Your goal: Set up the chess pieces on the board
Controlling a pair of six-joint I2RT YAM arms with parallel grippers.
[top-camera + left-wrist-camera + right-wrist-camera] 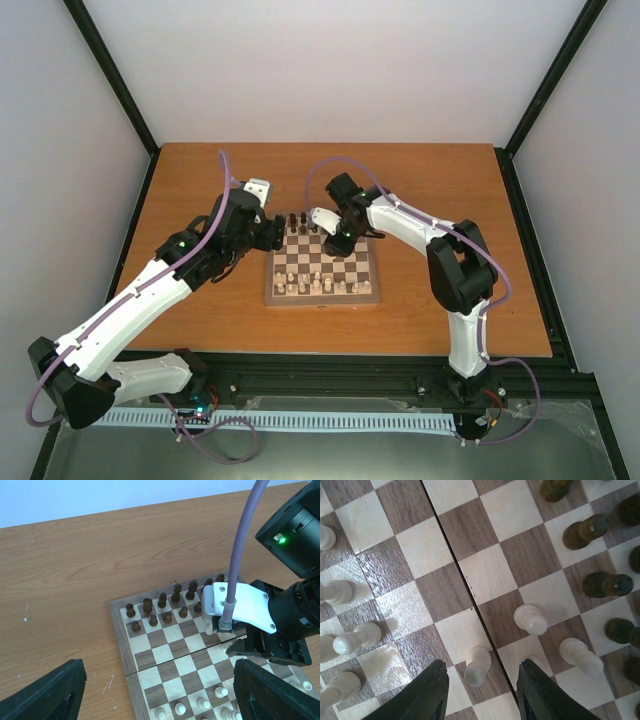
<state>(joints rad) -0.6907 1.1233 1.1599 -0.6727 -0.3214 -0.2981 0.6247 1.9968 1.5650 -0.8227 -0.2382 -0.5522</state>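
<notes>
Wooden, checkered dark brown and tan, the small square chessboard [322, 299] sits on the orange-brown table [200, 180]; from above, white arms [400, 218] cover part of its far edge. At the left wrist we see the left gripper [160, 680] spread wide, fingers cropped, dark brown turned pieces [162, 600] beyond. Right wrist: the right gripper [482, 664] parts around one cream pawn [477, 667], not touching.

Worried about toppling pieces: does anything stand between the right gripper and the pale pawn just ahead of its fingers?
Nothing visible does. The pale pawn stands right at the gap of the open right gripper, another pale piece close on its right, at the tip of the right finger. A further pale pawn stands beyond it to the right.
</notes>
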